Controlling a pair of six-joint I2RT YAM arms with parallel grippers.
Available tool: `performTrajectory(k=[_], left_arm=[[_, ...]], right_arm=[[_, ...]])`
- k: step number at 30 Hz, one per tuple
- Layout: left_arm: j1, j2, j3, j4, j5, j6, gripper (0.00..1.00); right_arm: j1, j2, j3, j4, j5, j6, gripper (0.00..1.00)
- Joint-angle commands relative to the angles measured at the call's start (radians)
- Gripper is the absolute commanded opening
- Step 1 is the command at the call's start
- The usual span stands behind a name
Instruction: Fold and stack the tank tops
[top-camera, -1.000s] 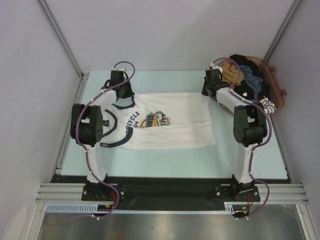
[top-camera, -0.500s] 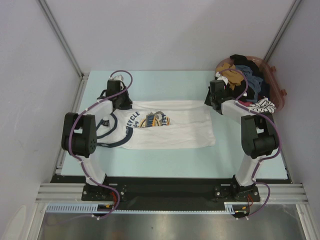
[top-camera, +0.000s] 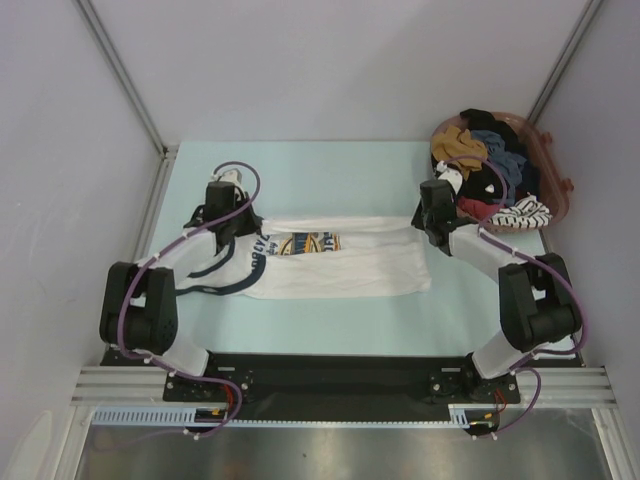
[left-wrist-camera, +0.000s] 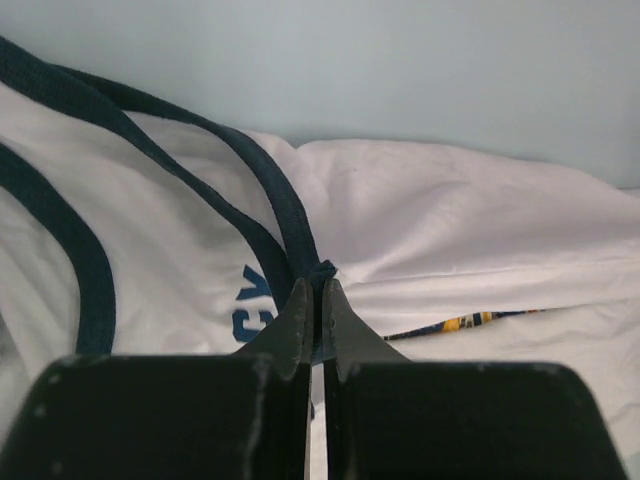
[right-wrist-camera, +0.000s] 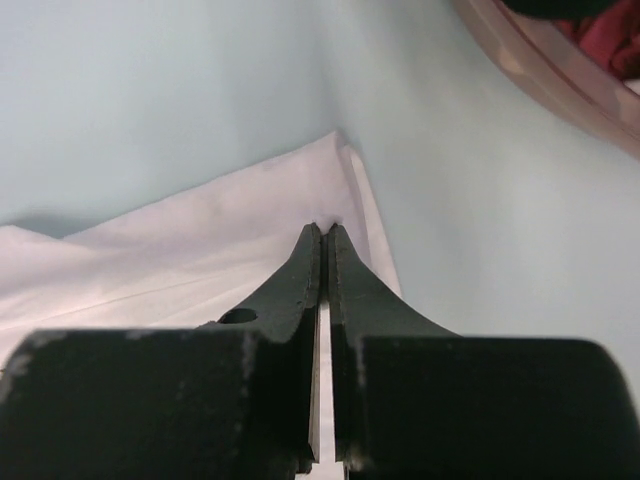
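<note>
Pale blue-green table (top-camera: 330, 165) runs between white walls, and the white tank top (top-camera: 350, 275) lies across its middle with its long axis left to right, straps to the left and hem to the right. At the left end, the left gripper (top-camera: 242, 226) is closed on the navy trim (left-wrist-camera: 290, 215) along the far edge. At the right end, the right gripper (top-camera: 430, 222) is pinched tight on the far hem corner (right-wrist-camera: 340, 150). The far edge hangs taut between them, and the rest of the cloth lies nearward of both hands. The lengthwise fold therefore probably calls for an even pull toward the near edge. A basket (top-camera: 556, 165) at the far right holds a heap of clothes (top-camera: 470, 150); slate-blue cloth (top-camera: 497, 143) shows there, though whether it is the second top I cannot tell.
</note>
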Motion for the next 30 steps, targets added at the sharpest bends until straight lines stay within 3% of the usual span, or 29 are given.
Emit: performTrajectory(k=[1,19,30], left_arm=[[-0.021,-0.097,-0.064,0.028,-0.027,-0.016,0.00],[-0.066,-0.389,-0.323,-0.006,-0.121,-0.039,0.00],[-0.086,-0.427,-0.392,-0.026,-0.116,-0.054,0.03]], right_arm=[[0.023,-0.095,-0.044,-0.005,0.084,0.022,0.00],[0.061,-0.341,-0.253,-0.068,0.112,0.045,0.00],[0.073,-0.382,-0.308,-0.105,0.109,0.063,0.00]])
